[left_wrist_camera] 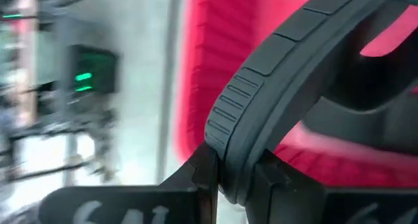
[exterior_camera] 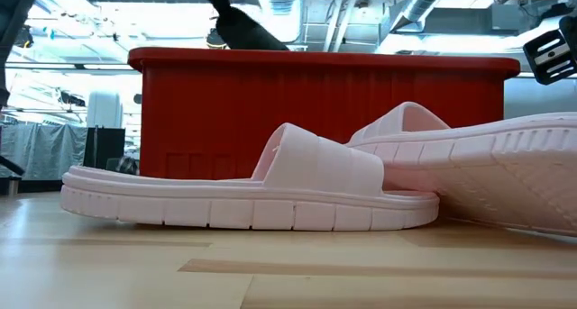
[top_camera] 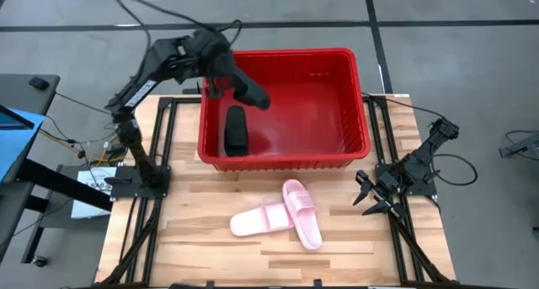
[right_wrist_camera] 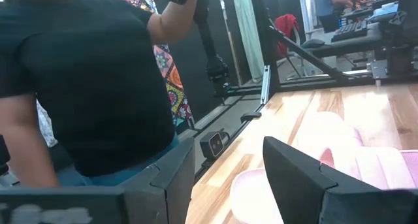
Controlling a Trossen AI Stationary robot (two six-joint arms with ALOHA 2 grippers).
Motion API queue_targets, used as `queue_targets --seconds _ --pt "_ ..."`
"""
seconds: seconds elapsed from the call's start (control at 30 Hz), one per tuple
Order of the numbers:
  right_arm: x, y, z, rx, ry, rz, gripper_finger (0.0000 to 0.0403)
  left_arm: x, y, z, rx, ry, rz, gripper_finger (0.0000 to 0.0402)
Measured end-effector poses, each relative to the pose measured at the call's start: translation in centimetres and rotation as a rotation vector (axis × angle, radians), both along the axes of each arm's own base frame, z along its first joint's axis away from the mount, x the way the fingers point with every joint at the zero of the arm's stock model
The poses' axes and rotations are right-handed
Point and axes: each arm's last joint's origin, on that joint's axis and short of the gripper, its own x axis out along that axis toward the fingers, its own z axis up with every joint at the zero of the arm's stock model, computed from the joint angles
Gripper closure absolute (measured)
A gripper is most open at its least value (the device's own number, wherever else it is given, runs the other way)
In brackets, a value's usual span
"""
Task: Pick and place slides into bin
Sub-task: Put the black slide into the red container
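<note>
My left gripper (top_camera: 221, 78) is shut on a black slide (top_camera: 250, 90) above the left part of the red bin (top_camera: 354, 112). In the low view this slide (exterior_camera: 248, 30) shows above the bin's rim (exterior_camera: 325, 61). A second black slide (top_camera: 236, 131) lies on the bin's floor at its left side. Two pale pink slides (top_camera: 290, 213) lie on the table in front of the bin, one resting partly on the other. My right gripper (top_camera: 375, 198) is open and empty at the table's right, beside the pink slides (right_wrist_camera: 339, 145). My left gripper (left_wrist_camera: 235, 178) pinches the black slide's sole edge (left_wrist_camera: 228, 119) at one end between its two fingers (left_wrist_camera: 196, 175). The slide reaches away from the fingers, tilted, lifted clear above the bin's floor.
The bin stands at the table's far middle on the wooden top (top_camera: 194, 238). Black frame rails (top_camera: 143, 188) run along both sides of the table. A person in a dark shirt (right_wrist_camera: 85, 74) stands beyond the table in the right wrist view.
</note>
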Motion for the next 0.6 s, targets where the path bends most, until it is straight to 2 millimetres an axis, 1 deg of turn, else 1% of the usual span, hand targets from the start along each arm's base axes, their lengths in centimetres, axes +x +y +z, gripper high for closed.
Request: queue_targets --seconds 0.1,0.2,0.3,0.5,0.6 --pt "0.0 0.0 0.0 0.000 0.000 0.000 0.0230 0.9 1.4 -1.5 -0.089 0.021 -0.019 0.0376" --pt "0.0 0.0 0.0 0.000 0.000 0.000 0.0230 1.1 2.3 -3.2 -0.164 0.139 0.005 0.0376" --pt "0.0 0.0 0.0 0.000 0.000 0.000 0.0230 2.1 2.9 -4.3 -0.198 0.137 0.006 0.0376" --pt "0.0 0.0 0.0 0.000 0.000 0.000 0.0230 4.2 2.6 -6.0 -0.261 0.166 -0.048 0.0376" --pt "0.0 0.0 0.0 0.000 0.000 -0.001 0.0230 4.9 2.2 -6.3 -0.271 0.161 -0.059 0.0376"
